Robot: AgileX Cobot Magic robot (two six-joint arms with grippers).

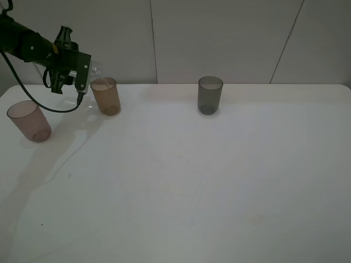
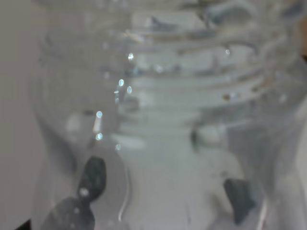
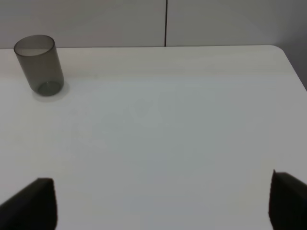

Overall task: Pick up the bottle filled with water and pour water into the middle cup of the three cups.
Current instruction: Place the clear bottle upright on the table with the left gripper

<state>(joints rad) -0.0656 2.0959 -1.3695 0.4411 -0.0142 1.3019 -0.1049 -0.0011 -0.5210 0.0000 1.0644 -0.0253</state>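
Left gripper (image 1: pixel 70 70) is raised above the table's (image 1: pixel 192 181) far left area, closed on the bottle (image 1: pixel 96 68). In the left wrist view the bottle (image 2: pixel 163 96) fills the frame, its ribbed clear wall beaded with droplets, and a dark finger (image 2: pixel 93 177) presses it on each side. From the high camera the bottle shows only faintly, projecting from the gripper toward the rim of the middle cup (image 1: pixel 106 96). That amber cup stands upright just beside and below the gripper. Whether water is running cannot be told. The pinkish cup (image 1: pixel 30 120) stands upright nearer the left edge, apart from the gripper. The grey cup (image 1: pixel 210 95) stands upright well to the right along the far side. Right gripper (image 3: pixel 160 203) is spread wide, holds nothing, and hangs over bare table, with the grey cup (image 3: pixel 39 64) well ahead of it.
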